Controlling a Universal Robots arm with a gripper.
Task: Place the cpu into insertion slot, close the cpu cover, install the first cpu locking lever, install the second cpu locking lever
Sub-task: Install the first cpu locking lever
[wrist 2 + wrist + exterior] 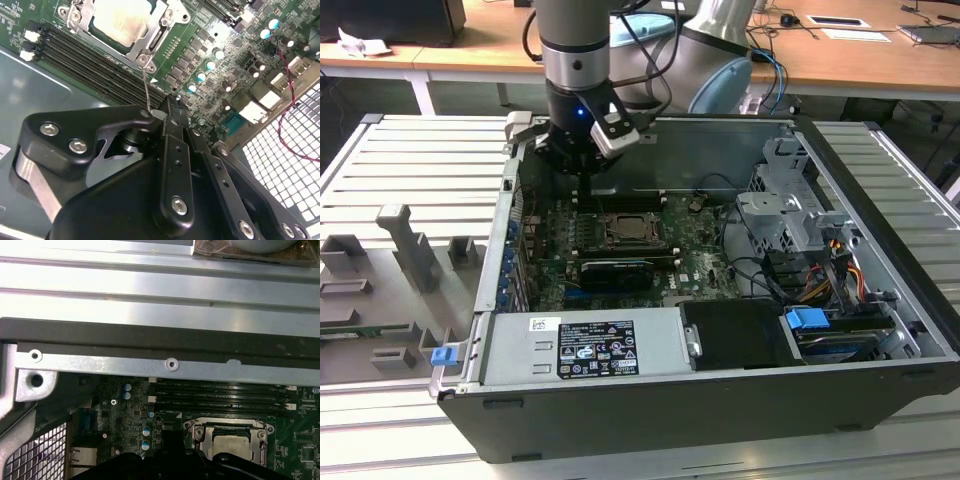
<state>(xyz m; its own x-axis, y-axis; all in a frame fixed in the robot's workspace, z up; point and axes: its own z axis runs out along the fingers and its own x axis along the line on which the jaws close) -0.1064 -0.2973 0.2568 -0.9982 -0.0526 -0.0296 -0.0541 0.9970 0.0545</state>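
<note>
Already seated: cpu (pixel 121 20), flat square, matte silvery-beige, inside insertion slot (pixel 229 444) under shiny metal cpu cover (pixel 161 31). Black gripper (pixel 172 107) nearby, fingers pinched together, holding nothing.

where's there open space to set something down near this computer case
Bare ribbed table lies on the exterior view's left, behind the grey fixture blocks. Inside is crowded: motherboard, cables, the tool above.

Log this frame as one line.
hand: at lever wire | cpu: seated in slot | cpu cover: closed
</note>
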